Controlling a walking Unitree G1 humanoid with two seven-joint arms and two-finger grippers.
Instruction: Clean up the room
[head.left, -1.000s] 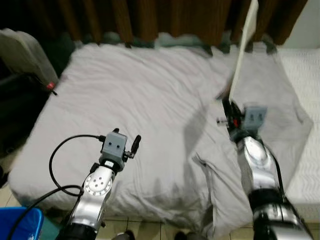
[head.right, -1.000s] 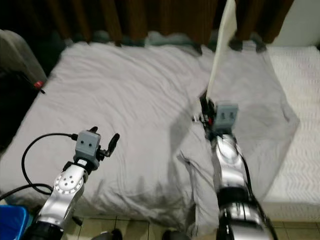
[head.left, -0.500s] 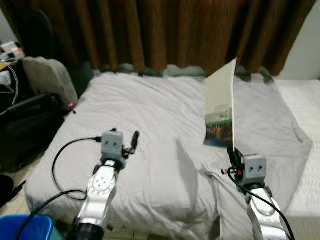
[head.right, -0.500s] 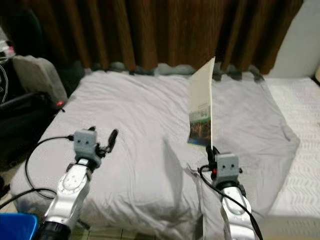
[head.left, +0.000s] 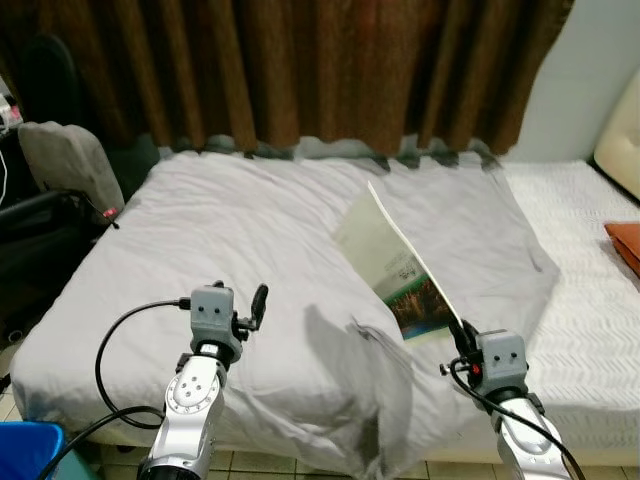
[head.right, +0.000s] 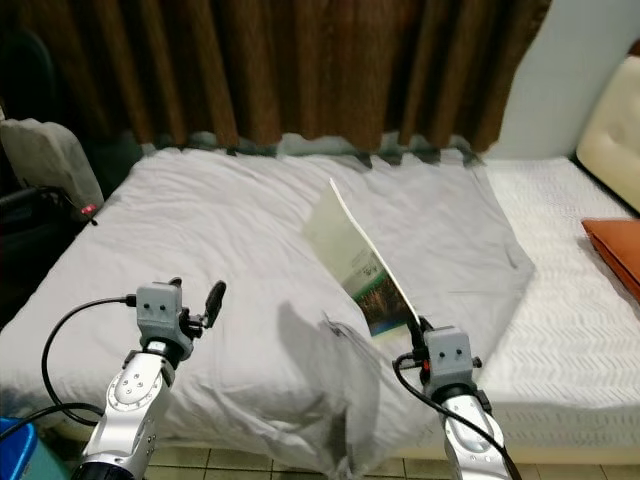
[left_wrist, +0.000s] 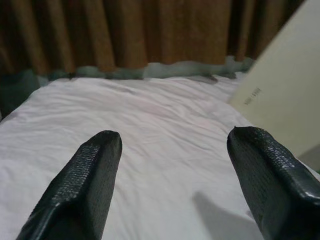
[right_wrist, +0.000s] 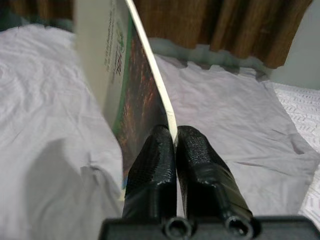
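Note:
A thin booklet (head.left: 398, 268) with a pale cover and a green and dark picture leans to the left above the bed. My right gripper (right_wrist: 174, 145) is shut on its lower edge, and its fingers (right_wrist: 152, 162) pinch the sheet from both sides. The right gripper (head.left: 463, 334) hovers over the bed's near right part. My left gripper (head.left: 258, 298) is raised over the near left of the bed, open with nothing between its fingers (left_wrist: 87, 172). A grey duvet (head.left: 260, 240) covers most of the bed and is rumpled at the near edge (head.left: 370, 345).
Brown curtains (head.left: 300, 70) hang behind the bed. The bed's bare white mattress shows on the right, bearing an orange item (head.left: 626, 243) beside a cream headboard (head.left: 622, 140). A dark bag and grey chair back (head.left: 55, 170) stand at the left. A blue bin (head.left: 25, 450) sits near left.
The camera has tilted up and shifted right, revealing more curtain and more of the bed's right end. The booklet has tipped from upright to leaning left, still held in my right gripper, which has drawn nearer.

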